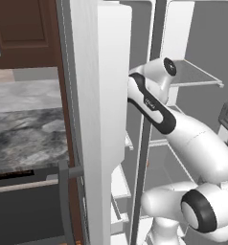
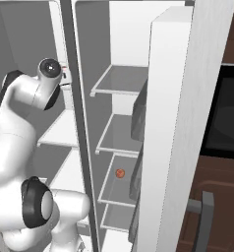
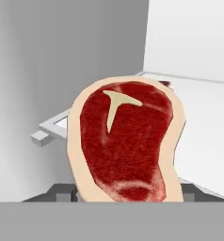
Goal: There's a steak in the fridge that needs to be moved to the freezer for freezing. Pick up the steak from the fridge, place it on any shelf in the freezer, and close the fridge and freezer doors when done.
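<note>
Steak (image 3: pixel 125 141) right up at the camera, clenched in the gripper (image 3: pixel 125 195), hanging over a white freezer shelf (image 3: pixel 203 122). My call: carry it further in, lower it flat, then release well back from the edge.

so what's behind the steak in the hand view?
Behind the steak: a white freezer shelf, its front corner at left, pale walls beyond. The steak covers the shelf's middle and the gripper's fingertips, so the grip itself is hidden.
</note>
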Controlling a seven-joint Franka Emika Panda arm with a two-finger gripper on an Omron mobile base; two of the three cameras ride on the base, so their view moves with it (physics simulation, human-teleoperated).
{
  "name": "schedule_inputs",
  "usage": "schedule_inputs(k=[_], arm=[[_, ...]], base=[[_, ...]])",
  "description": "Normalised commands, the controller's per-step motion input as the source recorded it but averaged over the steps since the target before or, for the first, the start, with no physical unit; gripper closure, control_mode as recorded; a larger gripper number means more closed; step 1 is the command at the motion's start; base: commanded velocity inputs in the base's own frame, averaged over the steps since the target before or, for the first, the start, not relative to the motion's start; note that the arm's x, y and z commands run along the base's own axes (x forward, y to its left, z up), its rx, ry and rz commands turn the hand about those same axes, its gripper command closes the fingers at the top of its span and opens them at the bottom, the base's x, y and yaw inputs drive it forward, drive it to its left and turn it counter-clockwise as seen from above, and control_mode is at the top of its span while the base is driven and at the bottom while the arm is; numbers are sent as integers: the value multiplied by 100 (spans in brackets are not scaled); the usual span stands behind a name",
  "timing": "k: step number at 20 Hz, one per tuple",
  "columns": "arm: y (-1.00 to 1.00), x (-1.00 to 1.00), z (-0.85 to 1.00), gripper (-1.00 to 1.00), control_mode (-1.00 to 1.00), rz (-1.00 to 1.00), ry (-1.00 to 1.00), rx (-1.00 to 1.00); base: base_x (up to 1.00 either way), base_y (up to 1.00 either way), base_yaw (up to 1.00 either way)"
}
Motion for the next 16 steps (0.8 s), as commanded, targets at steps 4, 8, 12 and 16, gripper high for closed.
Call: schedule_inputs(k=[4, 8, 12, 16], arm=[[-1, 39, -7, 100, -100, 0, 3, 0], [5, 46, -12, 100, -100, 0, 2, 0], [1, 39, -16, 100, -100, -2, 1, 0], [0, 35, -18, 100, -100, -3, 5, 0]], base=[[0, 0, 0], [0, 0, 0], [0, 0, 0], [0, 0, 0]])
